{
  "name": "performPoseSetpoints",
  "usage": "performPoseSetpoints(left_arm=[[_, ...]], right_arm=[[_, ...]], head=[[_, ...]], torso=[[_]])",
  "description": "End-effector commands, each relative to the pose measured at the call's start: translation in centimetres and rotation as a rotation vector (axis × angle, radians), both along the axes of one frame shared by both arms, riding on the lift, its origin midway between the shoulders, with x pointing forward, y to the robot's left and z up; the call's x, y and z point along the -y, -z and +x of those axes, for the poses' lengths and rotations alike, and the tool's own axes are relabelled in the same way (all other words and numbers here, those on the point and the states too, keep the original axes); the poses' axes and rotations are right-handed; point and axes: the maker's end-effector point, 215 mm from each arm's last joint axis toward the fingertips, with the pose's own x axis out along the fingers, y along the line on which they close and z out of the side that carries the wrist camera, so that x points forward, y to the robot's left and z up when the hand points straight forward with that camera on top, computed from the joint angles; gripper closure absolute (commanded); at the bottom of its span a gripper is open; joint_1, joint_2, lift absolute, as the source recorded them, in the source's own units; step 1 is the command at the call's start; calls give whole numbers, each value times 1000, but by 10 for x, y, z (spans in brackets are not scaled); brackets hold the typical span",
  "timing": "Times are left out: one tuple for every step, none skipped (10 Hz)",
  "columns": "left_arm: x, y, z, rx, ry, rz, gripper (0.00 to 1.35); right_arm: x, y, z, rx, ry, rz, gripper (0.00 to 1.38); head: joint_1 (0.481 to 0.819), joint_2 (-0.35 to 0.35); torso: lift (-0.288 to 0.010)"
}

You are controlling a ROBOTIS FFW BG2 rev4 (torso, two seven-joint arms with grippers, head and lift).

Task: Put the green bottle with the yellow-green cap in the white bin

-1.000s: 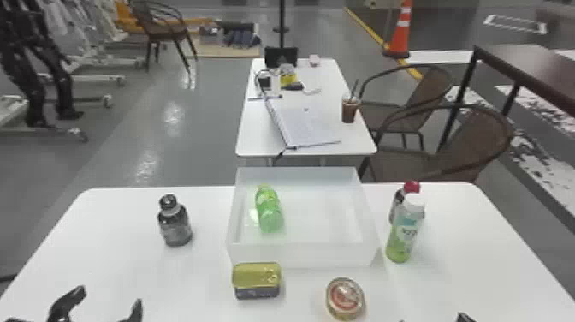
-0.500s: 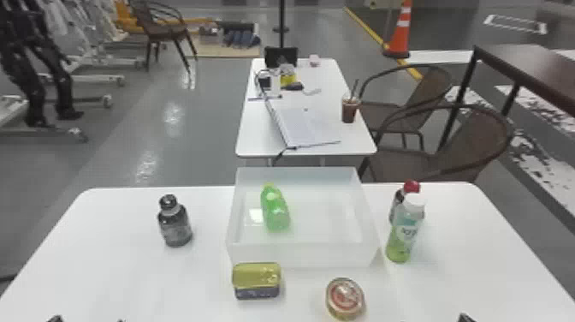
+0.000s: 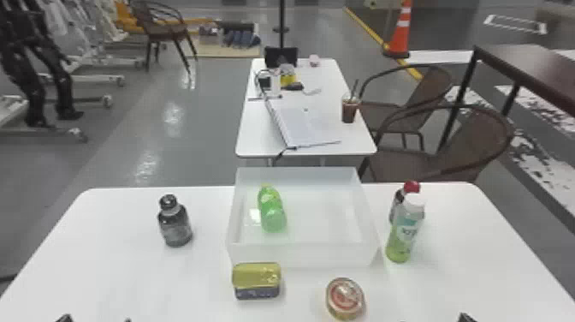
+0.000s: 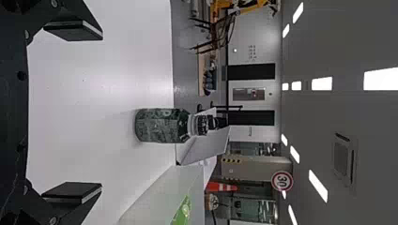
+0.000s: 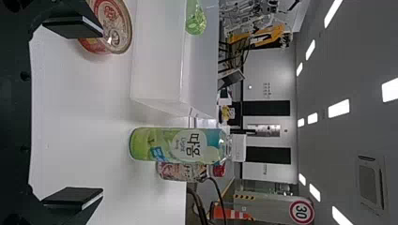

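The green bottle (image 3: 272,210) lies on its side inside the white bin (image 3: 301,254), towards its left wall, yellow-green cap end pointing to the far side. At the bottom edge left stands my left gripper (image 3: 96,320), apart from bin and bottle; my right gripper (image 3: 434,320) is parked at the bottom edge right. In the left wrist view, the left gripper (image 4: 102,111) is open and holds nothing, with part of the green bottle (image 4: 182,212) beyond it. The right wrist view has the right gripper (image 5: 102,112) open and empty, and part of the green bottle (image 5: 195,18).
A dark bottle (image 3: 174,222) stands left of the bin. Right of it are a white-capped bottle (image 3: 404,231) and a red-capped bottle (image 3: 398,203). A yellow-lidded tin (image 3: 256,280) and a round can (image 3: 345,298) sit before the bin on the table (image 3: 128,274).
Inside the bin, the green bottle has shifted a little to the right. My left gripper has drawn back towards the bottom edge. The right gripper has barely moved.
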Motion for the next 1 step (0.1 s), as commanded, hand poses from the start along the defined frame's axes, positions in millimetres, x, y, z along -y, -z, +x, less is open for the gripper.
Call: performPoseSetpoints(left_arm=[[2,1,1,-3,-1,-9,163]], right_arm=[[0,0,0,0,0,0,104]], head=[[549,0]], torso=[[-100]])
